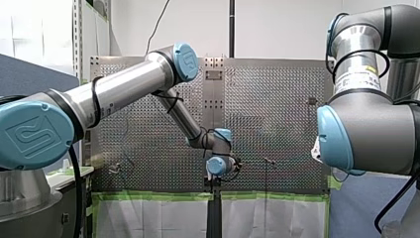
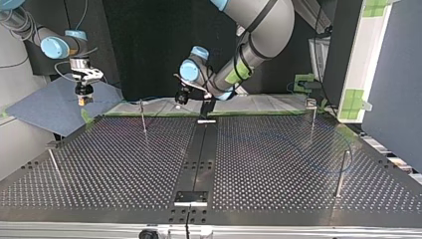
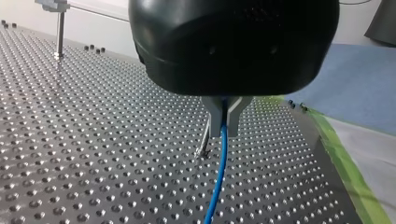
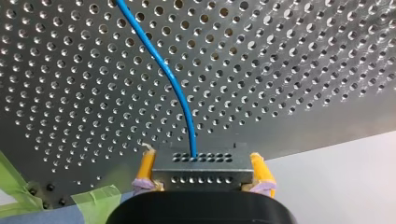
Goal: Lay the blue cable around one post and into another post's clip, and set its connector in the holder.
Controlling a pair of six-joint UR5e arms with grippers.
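In the left wrist view my left gripper (image 3: 224, 127) has its metal fingers shut on the blue cable (image 3: 217, 182), which runs down and away over the perforated table. A thin post (image 3: 204, 142) stands right beside those fingers. My right gripper (image 4: 201, 166) is shut with yellow pads (image 4: 147, 164) on the grey connector block (image 4: 200, 161); the blue cable (image 4: 173, 84) leaves its face. In the top view my left gripper (image 2: 180, 98) hangs over the far middle edge, and my right gripper (image 2: 83, 98) is held off the table's far left corner.
Thin posts stand on the table in the top view: one at far left (image 2: 143, 117), one at far right (image 2: 312, 115), one at right (image 2: 342, 172), one at left (image 2: 54, 165). A black centre strip (image 2: 199, 159) ends in a small plate (image 2: 191, 197). Green tape lines the far edge.
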